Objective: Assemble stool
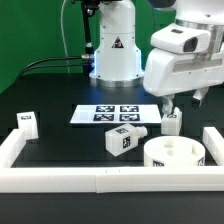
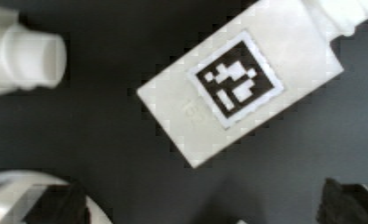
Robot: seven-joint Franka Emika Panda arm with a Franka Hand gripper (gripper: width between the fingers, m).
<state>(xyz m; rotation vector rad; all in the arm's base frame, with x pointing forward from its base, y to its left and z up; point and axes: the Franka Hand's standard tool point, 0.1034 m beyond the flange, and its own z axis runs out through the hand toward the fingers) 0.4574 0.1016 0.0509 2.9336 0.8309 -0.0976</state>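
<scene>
stool legs: 3 — first leg [image 1: 25, 123] at the exterior view's left, second leg [image 1: 122, 139] mid-tabletop [image 1: 55, 142], third leg [image 1: 170, 122] near the seat | seat disc [image 1: 175, 155]: 1 — exterior view's right | jaws: spread wide, holding nothing, above third leg

A: Where's the seat disc [image 1: 172, 159]?
B: On the tabletop, at the exterior view's right. It's round, white, rim up.
A: And the legs?
B: 3 white tagged blocks. The middle leg [image 1: 124, 139] lies askew, the right leg [image 1: 171, 122] is just behind the disc, and the left leg [image 1: 26, 122] is well apart.
</scene>
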